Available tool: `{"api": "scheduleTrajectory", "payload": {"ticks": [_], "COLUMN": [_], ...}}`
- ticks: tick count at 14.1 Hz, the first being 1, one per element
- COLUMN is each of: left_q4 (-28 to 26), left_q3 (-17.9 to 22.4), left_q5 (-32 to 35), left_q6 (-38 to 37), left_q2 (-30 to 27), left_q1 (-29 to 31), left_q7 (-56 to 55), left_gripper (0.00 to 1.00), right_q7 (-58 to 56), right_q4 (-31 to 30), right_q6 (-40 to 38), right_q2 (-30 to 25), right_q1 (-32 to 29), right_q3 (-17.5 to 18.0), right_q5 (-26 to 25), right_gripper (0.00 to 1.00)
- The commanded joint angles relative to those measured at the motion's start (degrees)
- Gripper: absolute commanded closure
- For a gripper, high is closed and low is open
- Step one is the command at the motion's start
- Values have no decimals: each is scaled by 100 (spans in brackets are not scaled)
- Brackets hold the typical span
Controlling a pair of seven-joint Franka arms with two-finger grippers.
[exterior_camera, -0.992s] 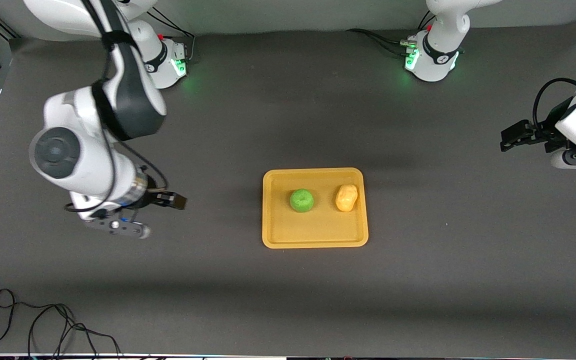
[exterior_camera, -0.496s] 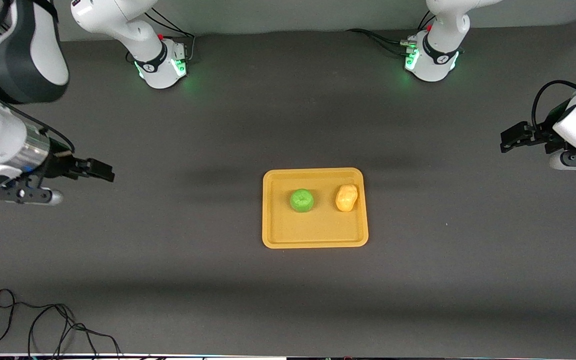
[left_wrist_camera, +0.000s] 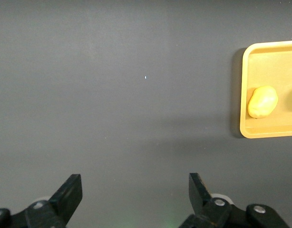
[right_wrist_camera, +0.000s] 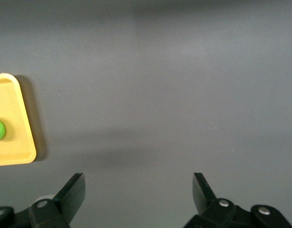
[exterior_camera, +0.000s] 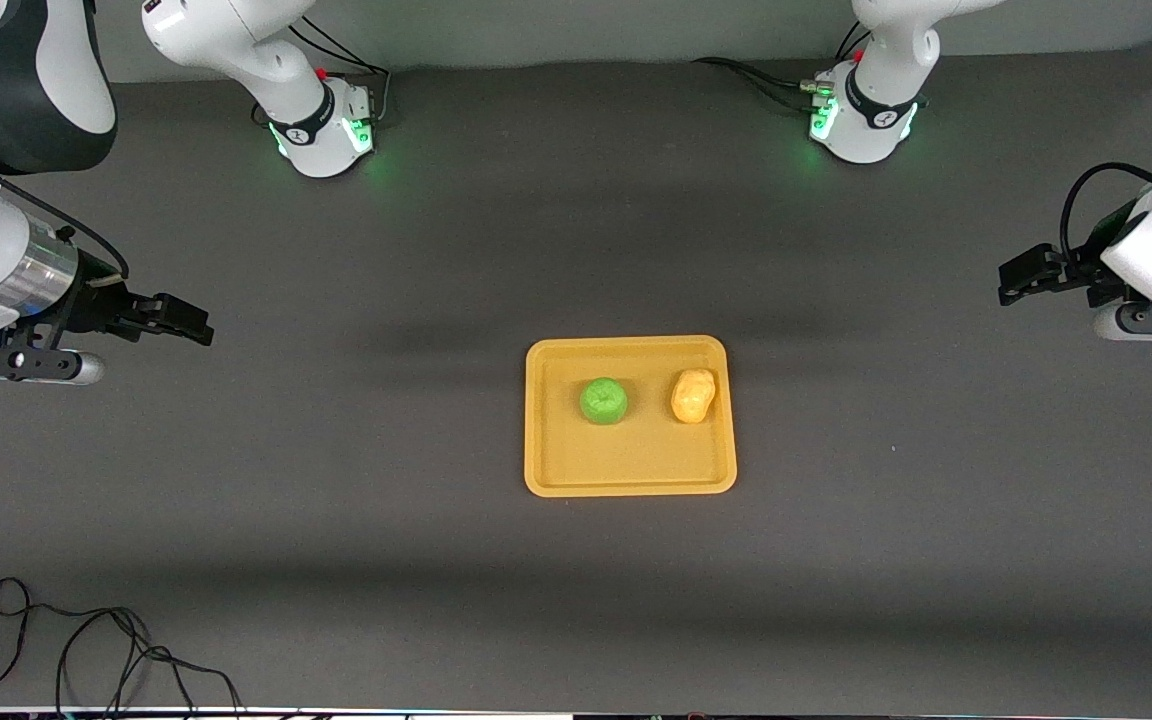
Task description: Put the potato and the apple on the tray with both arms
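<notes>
Yellow-orange tray [exterior_camera: 630, 470] is carrying apple [exterior_camera: 603, 400] beside potato [exterior_camera: 693, 395]; right gripper [exterior_camera: 176, 320] and left gripper [exterior_camera: 1021, 274] are hanging spread, empty, over table ends.

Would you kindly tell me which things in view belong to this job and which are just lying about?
Belonging to the job:
apple, on the tray
potato, on the tray
tray
left gripper, open
right gripper, open

Just lying about:
black cable
</notes>
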Motion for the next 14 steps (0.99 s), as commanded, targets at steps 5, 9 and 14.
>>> {"api": "scheduleTrajectory", "payload": {"ticks": [5, 9, 14], "left_q4": [-210, -236, -245], "left_q3": [10, 10, 10], "left_q5": [71, 71, 80], "left_q6": [139, 157, 166], "left_q2": [-183, -183, -183], "left_q1": [-7, -16, -16], "left_q7": [82, 82, 82], "left_gripper": [0, 0, 0], "right_q7": [351, 334, 298], "right_q4": [212, 195, 203], "right_q6": [-158, -299, -308], "right_q2": [30, -67, -67], "right_q1": [-811, -3536, -3752], "right_q3": [738, 3455, 3723], "right_q5": [-49, -67, -85], "right_gripper": [0, 0, 0]}}
